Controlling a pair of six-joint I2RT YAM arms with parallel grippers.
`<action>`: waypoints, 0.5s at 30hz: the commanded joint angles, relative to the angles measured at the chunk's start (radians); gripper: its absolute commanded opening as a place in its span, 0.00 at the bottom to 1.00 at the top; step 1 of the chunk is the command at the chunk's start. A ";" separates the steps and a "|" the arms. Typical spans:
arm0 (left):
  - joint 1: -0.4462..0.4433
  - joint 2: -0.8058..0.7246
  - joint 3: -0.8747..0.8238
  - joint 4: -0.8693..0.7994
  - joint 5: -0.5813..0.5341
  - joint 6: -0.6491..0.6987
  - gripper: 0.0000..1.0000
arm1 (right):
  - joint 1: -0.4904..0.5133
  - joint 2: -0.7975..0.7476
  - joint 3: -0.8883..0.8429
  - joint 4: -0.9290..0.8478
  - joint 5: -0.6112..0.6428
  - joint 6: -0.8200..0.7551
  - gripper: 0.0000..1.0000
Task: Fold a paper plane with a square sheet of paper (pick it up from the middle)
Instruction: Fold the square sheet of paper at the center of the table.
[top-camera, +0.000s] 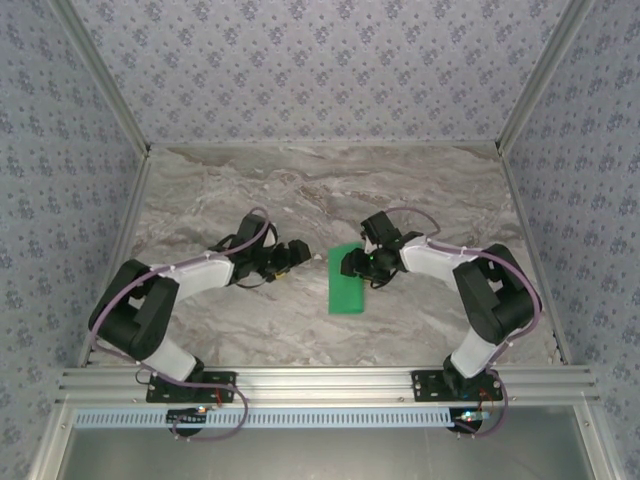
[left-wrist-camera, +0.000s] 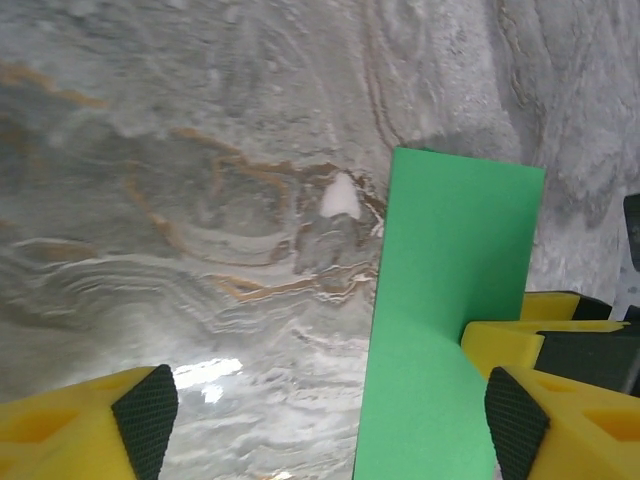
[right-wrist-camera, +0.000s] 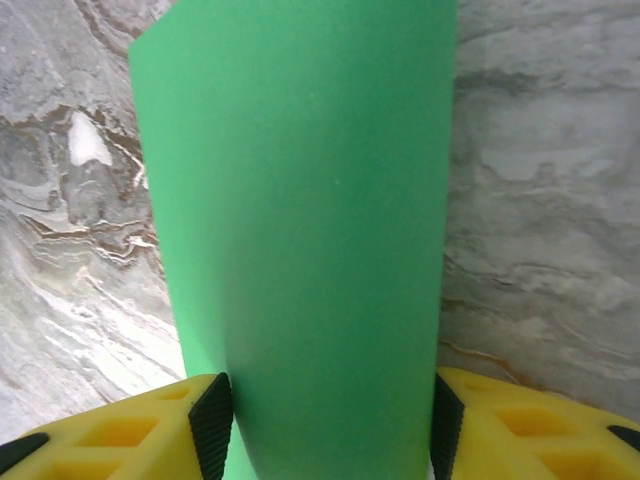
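The square sheet of paper (top-camera: 346, 292) lies on the marble table as a narrow bright green rectangle, folded over. My right gripper (top-camera: 352, 264) sits over its far end. In the right wrist view the paper (right-wrist-camera: 300, 200) bows up between the two black pads (right-wrist-camera: 211, 425), reaching both of them, and the jaws stand part open around it (right-wrist-camera: 325, 428). My left gripper (top-camera: 300, 254) hovers just left of the sheet, open. In the left wrist view its right fingertip (left-wrist-camera: 515, 425) is over the green paper (left-wrist-camera: 450, 280) and its left one is over bare table.
The marble table (top-camera: 250, 190) is walled by patterned panels at the back and both sides, with an aluminium rail (top-camera: 320, 380) along the near edge. A yellow finger of the right gripper (left-wrist-camera: 525, 330) rests on the paper close to my left gripper's right finger.
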 joint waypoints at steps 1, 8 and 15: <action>-0.027 0.028 0.032 0.054 0.038 -0.022 0.79 | -0.002 -0.037 0.014 -0.079 0.058 -0.024 0.59; -0.086 0.072 0.051 0.099 0.035 -0.058 0.68 | -0.009 -0.043 -0.009 -0.096 0.075 -0.017 0.54; -0.153 0.114 0.053 0.161 -0.031 -0.112 0.65 | -0.017 -0.022 -0.036 -0.089 0.116 0.041 0.53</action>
